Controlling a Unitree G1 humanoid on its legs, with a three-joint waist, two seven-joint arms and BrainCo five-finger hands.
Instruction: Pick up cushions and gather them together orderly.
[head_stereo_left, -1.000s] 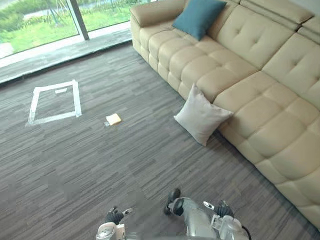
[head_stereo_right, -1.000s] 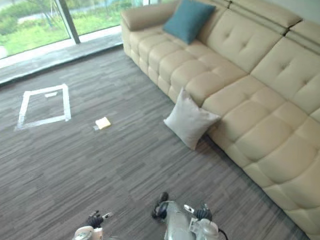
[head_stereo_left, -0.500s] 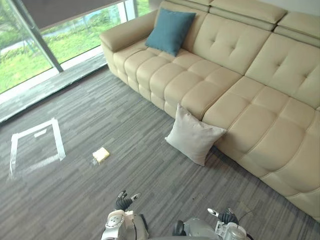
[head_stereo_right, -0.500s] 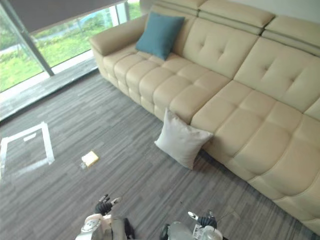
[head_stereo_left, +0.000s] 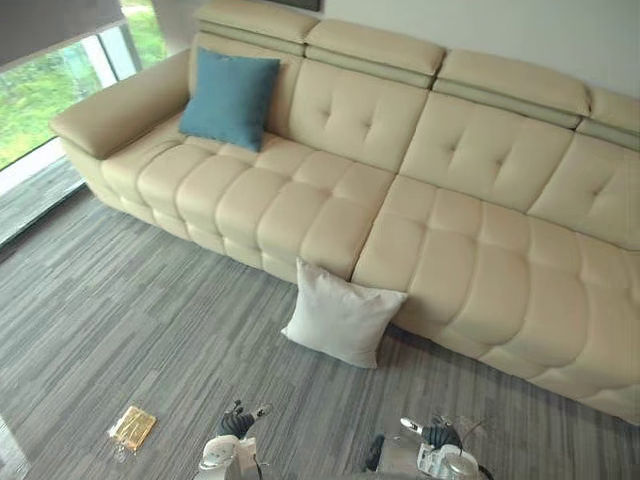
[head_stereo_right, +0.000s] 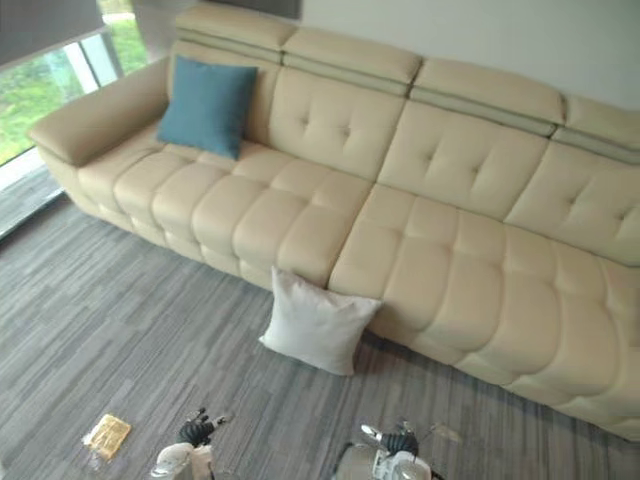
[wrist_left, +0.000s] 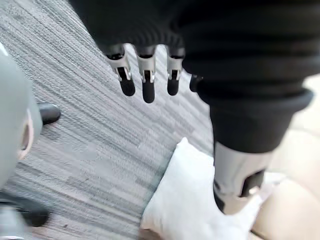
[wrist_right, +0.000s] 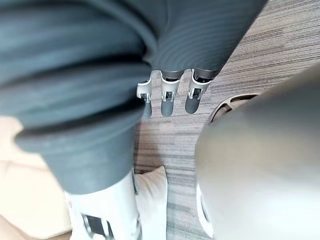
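A white cushion (head_stereo_left: 343, 322) stands on the grey carpet, leaning against the front of the beige sofa (head_stereo_left: 470, 250). A teal cushion (head_stereo_left: 230, 98) rests upright against the sofa's back near its left armrest. My left hand (head_stereo_left: 236, 421) and right hand (head_stereo_left: 435, 434) hang low at the near edge, well short of the white cushion. The left wrist view has the left hand's fingers (wrist_left: 146, 82) straight and holding nothing, with the white cushion (wrist_left: 187, 200) beyond them. In the right wrist view the right hand's fingers (wrist_right: 166, 97) are likewise straight and bare.
A small yellow flat object (head_stereo_left: 132, 427) lies on the carpet to my near left. A window (head_stereo_left: 40, 85) with grass outside runs along the far left. Open carpet (head_stereo_left: 150, 320) lies between me and the sofa.
The whole picture has swung: the camera turned toward the sofa, which now spans the view, and the taped square has left the frame. The cushions stay as they were; both hands have moved along with the turn, still open and empty.
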